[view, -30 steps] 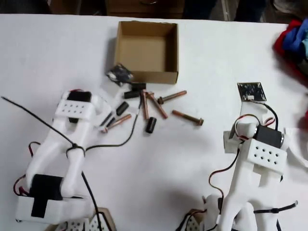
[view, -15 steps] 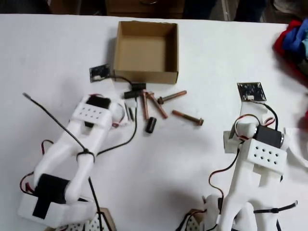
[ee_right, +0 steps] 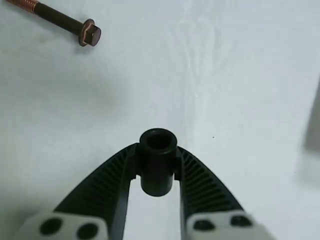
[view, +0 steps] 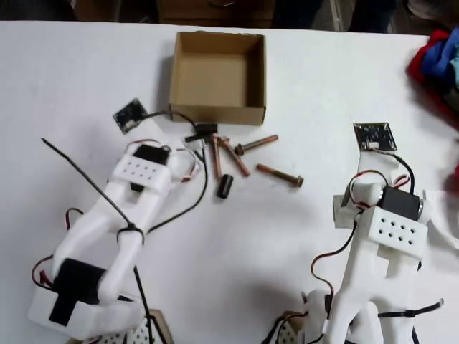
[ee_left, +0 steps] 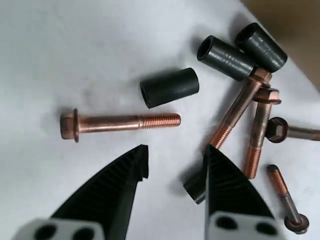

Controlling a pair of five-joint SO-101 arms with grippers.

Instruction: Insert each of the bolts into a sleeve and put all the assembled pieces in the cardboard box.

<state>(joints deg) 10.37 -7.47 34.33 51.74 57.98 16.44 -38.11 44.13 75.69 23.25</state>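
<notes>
Looking down from the high view, we find the left arm (view: 140,172) at lower left of the frame has swung up and toward the centre over the last second. It now covers the bolt and sleeves that lay bare at the left end of the scatter. Our left gripper (ee_left: 175,162) hangs over the white table (view: 86,64) with its fingers apart, a copper bolt (ee_left: 120,122) just beyond the tips and a black sleeve (ee_left: 169,87) near that. The right gripper (ee_right: 157,152), unmoved at lower right, is clamped on a held sleeve (ee_right: 158,172). The cardboard box (view: 219,113) stands at upper centre, an outlying bolt (view: 278,175) below it.
</notes>
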